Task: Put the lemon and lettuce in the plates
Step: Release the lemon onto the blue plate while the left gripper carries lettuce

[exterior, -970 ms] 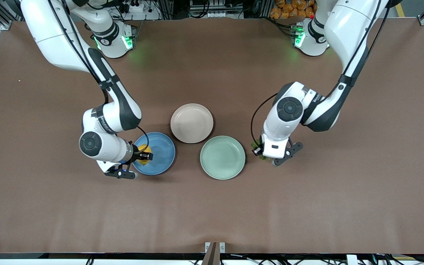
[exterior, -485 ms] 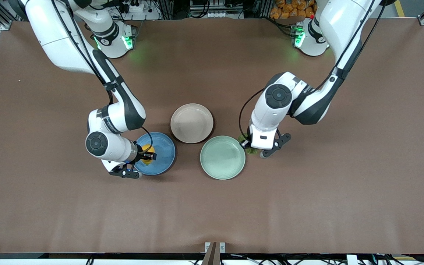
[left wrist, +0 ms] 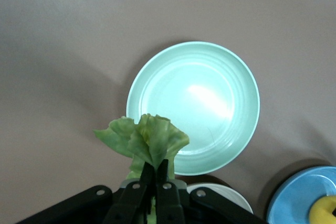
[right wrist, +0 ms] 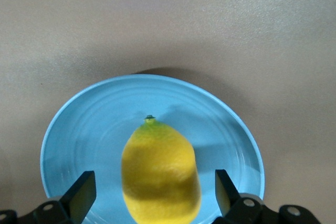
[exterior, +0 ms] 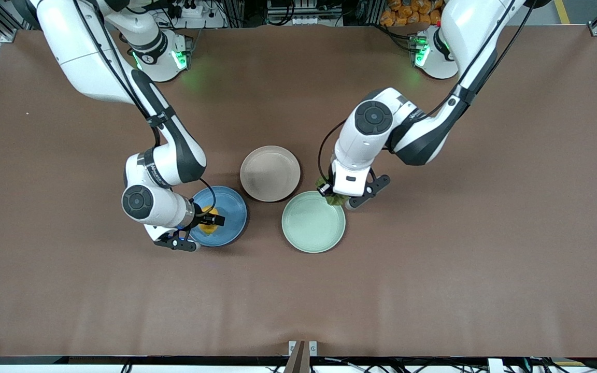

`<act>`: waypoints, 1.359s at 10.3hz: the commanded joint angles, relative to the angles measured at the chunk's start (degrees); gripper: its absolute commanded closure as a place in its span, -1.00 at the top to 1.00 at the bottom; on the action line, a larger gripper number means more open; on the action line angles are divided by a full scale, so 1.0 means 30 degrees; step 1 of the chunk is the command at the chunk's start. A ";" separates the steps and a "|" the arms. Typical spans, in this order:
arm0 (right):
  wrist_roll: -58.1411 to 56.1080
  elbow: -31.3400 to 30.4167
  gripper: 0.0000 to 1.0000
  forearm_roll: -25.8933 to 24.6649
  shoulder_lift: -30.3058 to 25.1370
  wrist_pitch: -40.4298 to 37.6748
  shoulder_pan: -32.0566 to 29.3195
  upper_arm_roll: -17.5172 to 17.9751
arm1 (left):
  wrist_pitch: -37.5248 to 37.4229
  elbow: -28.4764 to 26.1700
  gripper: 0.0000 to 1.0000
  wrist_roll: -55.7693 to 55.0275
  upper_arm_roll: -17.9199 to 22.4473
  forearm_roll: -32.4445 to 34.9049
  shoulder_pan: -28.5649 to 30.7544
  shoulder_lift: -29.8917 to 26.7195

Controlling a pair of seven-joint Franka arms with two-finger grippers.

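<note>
The yellow lemon [right wrist: 160, 174] lies on the blue plate [right wrist: 84, 129], between the open fingers of my right gripper [right wrist: 155, 195], which do not touch it. From the front, that gripper [exterior: 211, 221] is low over the blue plate [exterior: 231, 207] with the lemon [exterior: 206, 226] under it. My left gripper [left wrist: 157, 169] is shut on the crinkled green lettuce [left wrist: 149, 140]. It hangs in the air over the rim of the mint-green plate [exterior: 313, 223], with the lettuce [exterior: 336, 200] showing beneath the hand. The beige-pink plate [exterior: 270, 173] holds nothing.
The three plates sit close together mid-table, the mint-green plate [left wrist: 194, 103] nearest the front camera. Bare brown tabletop [exterior: 433, 285] spreads on all sides. Both arm bases stand along the table's edge farthest from the front camera.
My right gripper has opened and let the lemon go onto the blue plate. My left gripper carried the lettuce from beside the mint-green plate to over its rim, closer to the beige-pink plate.
</note>
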 commanded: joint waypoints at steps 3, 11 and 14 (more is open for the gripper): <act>0.0059 0.1111 1.00 0.0622 -0.0123 -0.1218 -0.0430 -0.0039 | -0.0254 0.0920 -1.00 -0.0206 -0.0222 -0.1607 -0.1284 0.0520; -0.4569 0.3052 1.00 -0.0659 -0.0592 -0.5095 -0.2480 -0.0390 | 0.3259 0.1360 -1.00 -0.0205 -0.0076 -0.1433 -0.4361 0.2805; -0.4367 0.3110 1.00 -0.2622 -0.0941 -0.5795 -0.2980 -0.0419 | 0.3614 0.1476 -1.00 -0.0410 0.1002 -0.1374 -0.5970 0.3070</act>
